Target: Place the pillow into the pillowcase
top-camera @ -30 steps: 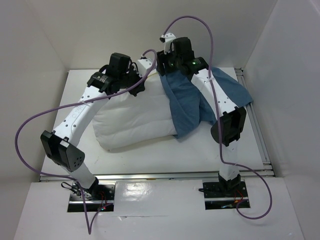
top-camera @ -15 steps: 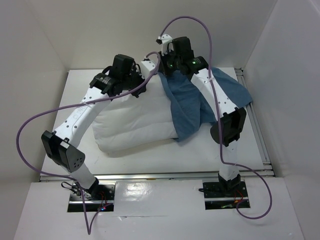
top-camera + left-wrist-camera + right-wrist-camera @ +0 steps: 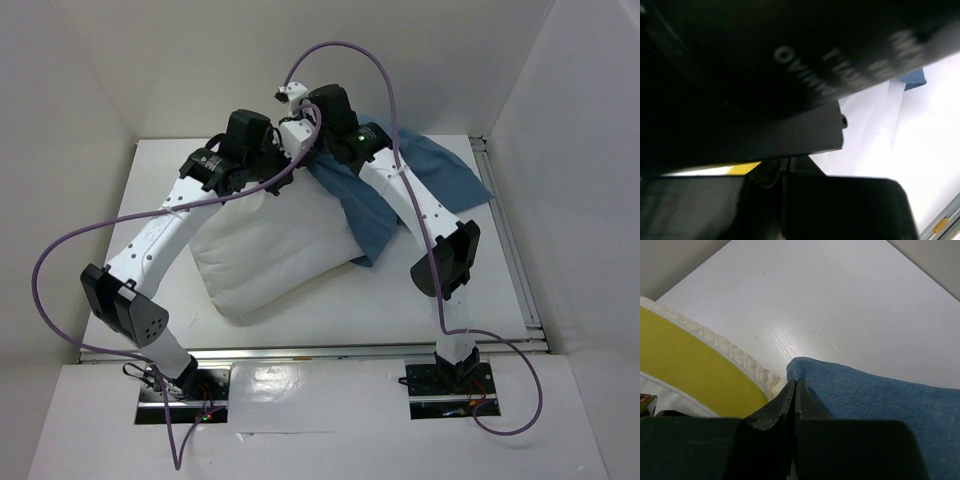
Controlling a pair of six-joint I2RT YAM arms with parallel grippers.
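One pillow (image 3: 272, 250), one pillowcase (image 3: 440, 170), two arms (image 3: 160, 232)

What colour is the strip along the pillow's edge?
Yellow. The strip shows best in the right wrist view.

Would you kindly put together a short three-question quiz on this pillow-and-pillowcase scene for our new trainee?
1. True or false: the pillowcase already covers the whole pillow.
2. Multiple choice: in the right wrist view, what colour is the strip on the pillow beside the right gripper? A) yellow B) red C) green
3. Fill in the blank: the right gripper is shut on the edge of the ____.

Key
1. False. Most of the white pillow is bare, and the blue cloth lies only over its right side.
2. A
3. pillowcase
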